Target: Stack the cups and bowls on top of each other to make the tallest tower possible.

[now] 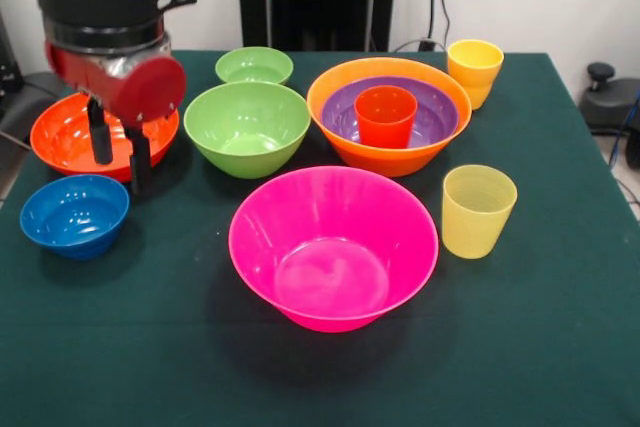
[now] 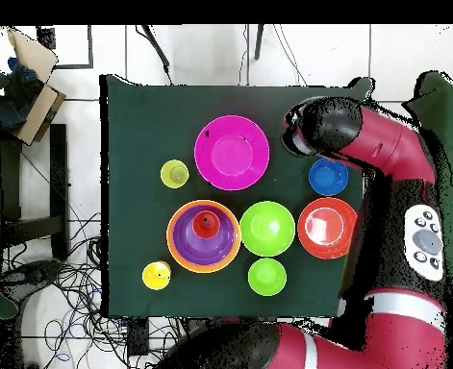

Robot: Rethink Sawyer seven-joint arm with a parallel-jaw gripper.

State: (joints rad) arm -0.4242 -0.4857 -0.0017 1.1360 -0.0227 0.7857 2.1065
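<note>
The tower is a large orange bowl [image 1: 390, 159] [image 2: 176, 252] holding the shallow purple bowl [image 1: 436, 119] and a red-orange cup [image 1: 385, 115] [image 2: 205, 227]. Loose on the cloth are the pink bowl [image 1: 333, 247] [image 2: 232, 152], medium green bowl [image 1: 247, 127], small green bowl [image 1: 254, 65], blue bowl [image 1: 75, 212] [image 2: 328, 176], red-orange bowl [image 1: 60, 135] [image 2: 327, 228], a yellow cup [image 1: 475, 69] and a paler yellow cup [image 1: 478, 210]. My gripper [image 1: 120, 173] hangs open and empty, showing in front of the red-orange bowl, just right of the blue one. In the overhead view the arm hides its fingers.
A dark green cloth covers the table [image 1: 560, 347] [image 2: 134, 125], whose edges show on all sides in the overhead view. My arm [image 2: 384, 144] reaches along the table's side by the blue bowl. A cardboard box [image 2: 28, 72] and cables lie on the floor beyond.
</note>
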